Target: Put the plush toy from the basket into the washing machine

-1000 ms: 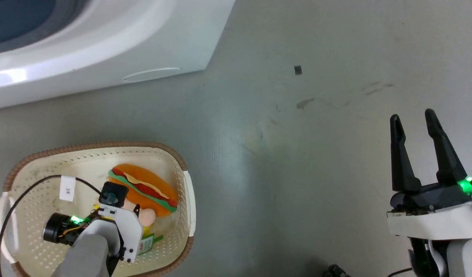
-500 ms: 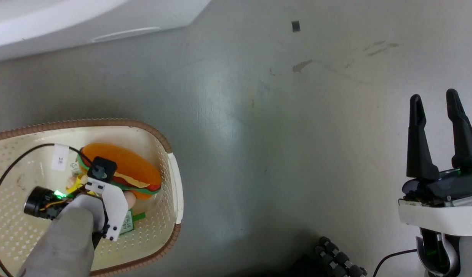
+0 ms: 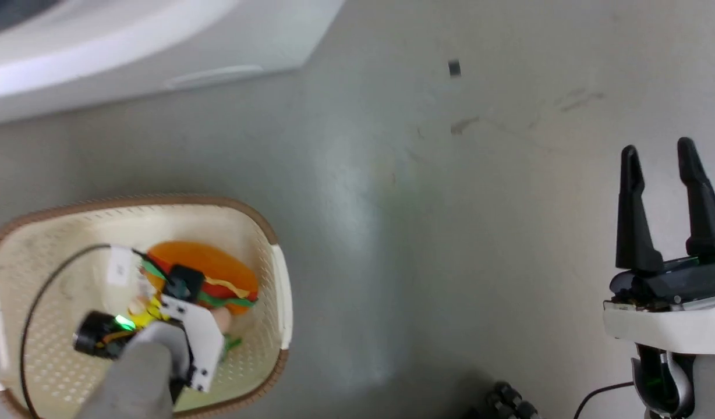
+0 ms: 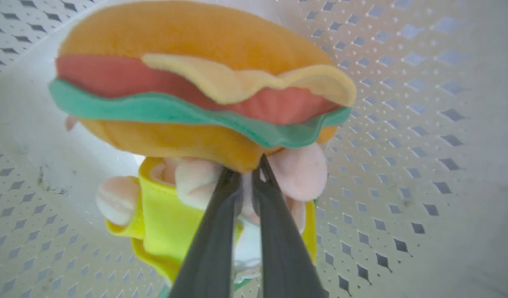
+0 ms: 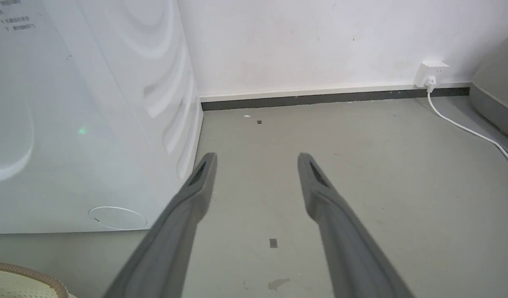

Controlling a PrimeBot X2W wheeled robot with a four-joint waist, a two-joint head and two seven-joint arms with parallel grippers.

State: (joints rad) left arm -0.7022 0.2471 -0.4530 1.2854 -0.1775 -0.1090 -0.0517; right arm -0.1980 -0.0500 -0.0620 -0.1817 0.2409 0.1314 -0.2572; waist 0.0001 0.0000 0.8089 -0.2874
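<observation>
The plush toy [image 3: 215,276], an orange burger with green, red and yellow layers, sits inside the cream basket [image 3: 279,291] at the lower left of the head view. My left wrist [image 3: 188,331] hangs over it and hides the fingers there. In the left wrist view my left gripper [image 4: 248,165] is shut on the plush toy [image 4: 188,41], pinching its pale pink part just under the bun, with perforated basket wall [image 4: 403,124] behind. My right gripper [image 3: 660,157] stands open over bare floor at the right. The washing machine [image 3: 130,52] fills the upper left; the dark rim of its opening just shows at the top left corner.
In the right wrist view my open right gripper [image 5: 256,159] points along the washing machine's white side [image 5: 92,103] toward a wall. A wall socket [image 5: 431,71] with a white cable and a grey object [image 5: 496,99] sit at the far right. The basket rim [image 5: 26,275] shows at the lower left.
The head camera has shifted, so the whole picture moved. My left gripper stays at the plush toy in the basket, and the toy looks turned and bunched. The right gripper remains open.
</observation>
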